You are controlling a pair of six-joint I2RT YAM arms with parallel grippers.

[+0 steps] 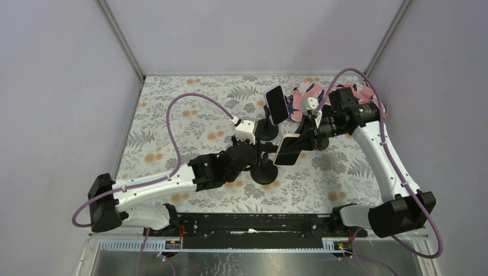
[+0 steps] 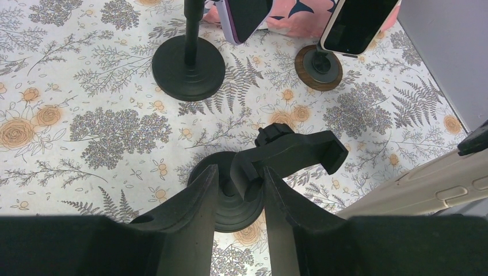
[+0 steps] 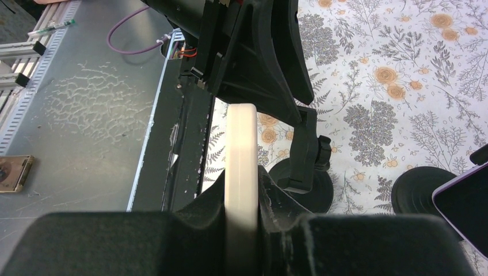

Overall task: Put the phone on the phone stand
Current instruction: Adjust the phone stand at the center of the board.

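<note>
My right gripper (image 3: 241, 181) is shut on a cream-edged phone (image 3: 240, 149), held edge-on. In the top view this phone (image 1: 288, 149) hangs tilted, screen up, just right of the black phone stand (image 1: 266, 171), with the right gripper (image 1: 308, 138) behind it. My left gripper (image 2: 240, 169) is part open around the neck of the phone stand (image 2: 299, 150), near its clamp. The stand's clamp arm points right and holds nothing. The phone's cream edge (image 2: 414, 184) shows at the lower right of the left wrist view. The phone stand (image 3: 305, 155) stands right of the held phone in the right wrist view.
Behind stands a second black stand (image 1: 266, 131) carrying a purple-cased phone (image 1: 276, 105). A brown-based stand (image 2: 318, 68) holds another phone (image 2: 357, 26). Pink cloth (image 1: 302, 95) lies at the back right. Grey walls (image 1: 69, 86) enclose the flowered tabletop (image 1: 184, 126); a black rail (image 1: 253, 224) runs along the near edge.
</note>
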